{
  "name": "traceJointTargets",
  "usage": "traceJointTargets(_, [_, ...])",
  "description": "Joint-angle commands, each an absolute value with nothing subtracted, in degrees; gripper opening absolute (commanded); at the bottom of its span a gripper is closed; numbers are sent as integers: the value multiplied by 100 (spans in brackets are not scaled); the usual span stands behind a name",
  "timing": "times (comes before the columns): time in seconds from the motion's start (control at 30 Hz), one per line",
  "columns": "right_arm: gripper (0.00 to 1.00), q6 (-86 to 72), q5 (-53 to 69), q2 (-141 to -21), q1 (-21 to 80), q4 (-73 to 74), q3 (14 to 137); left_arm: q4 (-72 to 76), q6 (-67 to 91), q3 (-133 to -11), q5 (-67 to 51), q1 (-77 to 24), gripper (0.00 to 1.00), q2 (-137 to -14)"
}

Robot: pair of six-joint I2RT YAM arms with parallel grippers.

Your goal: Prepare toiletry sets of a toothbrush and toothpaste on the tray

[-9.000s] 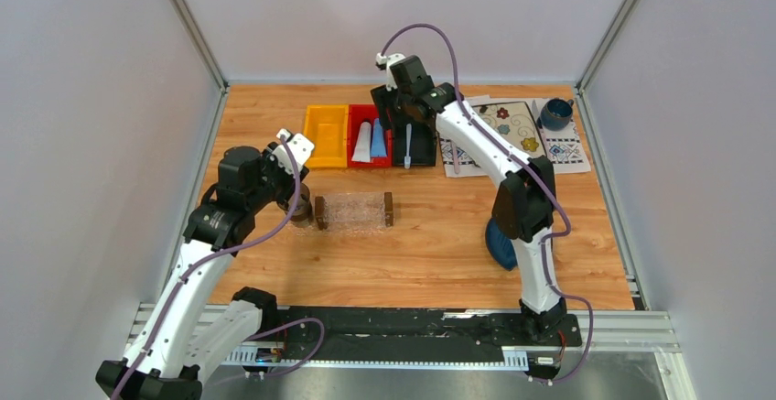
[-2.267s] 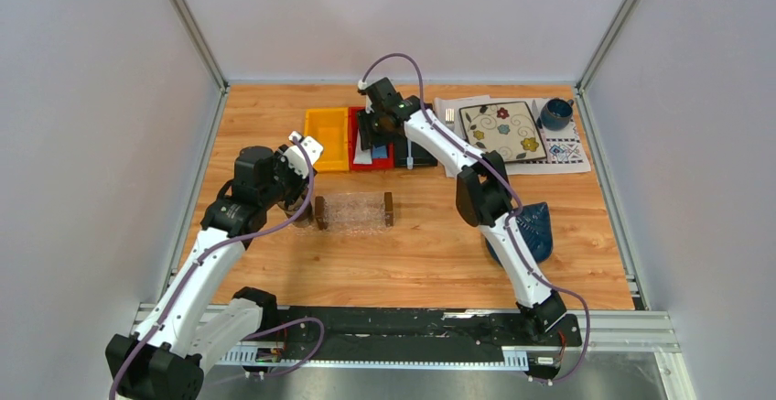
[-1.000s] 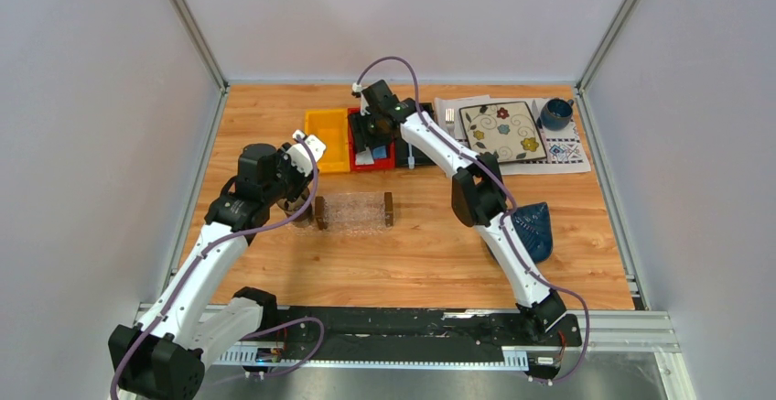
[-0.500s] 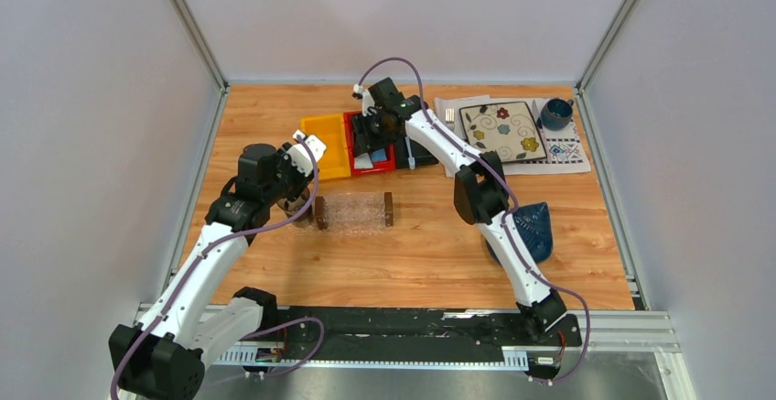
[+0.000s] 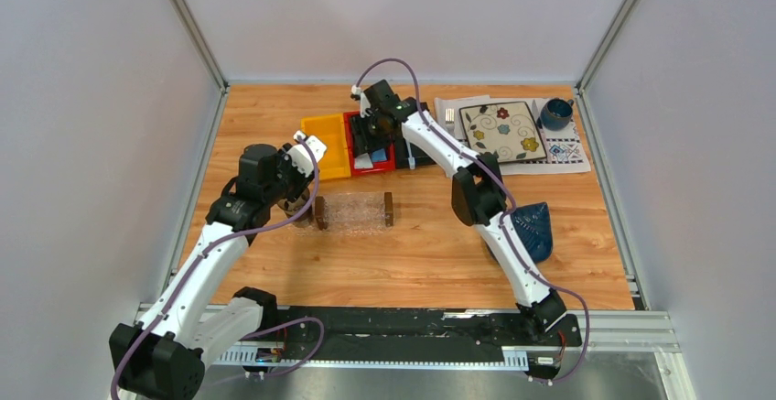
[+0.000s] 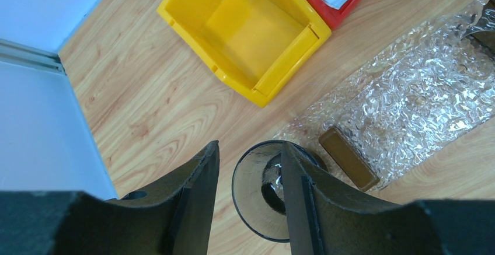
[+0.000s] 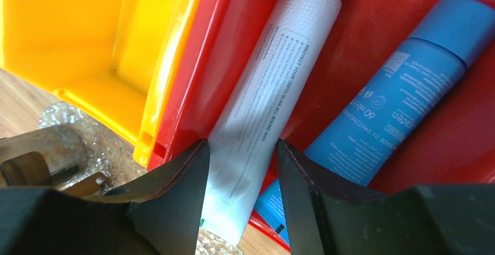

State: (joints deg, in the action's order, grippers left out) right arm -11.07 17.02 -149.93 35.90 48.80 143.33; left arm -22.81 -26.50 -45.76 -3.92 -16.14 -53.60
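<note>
My right gripper (image 7: 242, 150) reaches into the red bin (image 7: 362, 51) and is part open around the lower part of the white toothpaste tube (image 7: 274, 86). The tube's crimped end lies within the bin's rim. The blue toothpaste tube (image 7: 397, 109) lies beside it in the bin. From above, my right gripper (image 5: 371, 139) covers most of both tubes. The pale toothbrush (image 5: 412, 157) lies in the black bin. The clear tray (image 5: 352, 211) holds nothing. My left gripper (image 6: 250, 150) is open, above a dark glass cup (image 6: 257, 208) at the tray's (image 6: 420, 103) left end.
The yellow bin (image 5: 327, 135) holds nothing and sits skewed beside the red one. A floral plate (image 5: 501, 130) and a blue cup (image 5: 555, 113) stand at the back right. A dark blue leaf dish (image 5: 531, 231) lies by the right arm.
My right gripper moved from the black bin to the red bin and is closing on the white tube. The red and yellow bins have turned askew. My left arm has hardly moved.
</note>
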Motion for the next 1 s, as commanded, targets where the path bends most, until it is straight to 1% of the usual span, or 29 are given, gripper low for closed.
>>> traceJointTargets(0.0, [54, -880, 872, -15425, 3691, 5387, 14370, -2030, -2716, -4579, -422, -1626, 52, -5370])
traceJointTargets(0.13, [51, -765, 414, -15504, 3753, 5537, 14528, -2030, -2733, -4588, -413, -1626, 52, -5379])
traceJointTargets(0.37, [42, -642, -191, -15539, 3762, 5625, 14563, -2013, -2760, -4597, -413, -1626, 52, -5414])
traceJointTargets(0.53, [36, -563, -273, -15539, 3771, 5607, 14563, -1986, -2751, -4597, -413, -1626, 52, -5449])
traceJointTargets(0.63, [30, -554, -246, -15522, 3771, 5564, 14572, -1978, -2742, -4588, -413, -1626, 52, -5467])
traceJointTargets(0.67, [27, -554, -237, -15513, 3771, 5555, 14572, -1978, -2742, -4588, -413, -1626, 52, -5475])
traceJointTargets(0.97, [12, -624, -176, -15232, 3762, 5440, 14581, -1978, -2777, -4570, -360, -1626, 52, -5458])
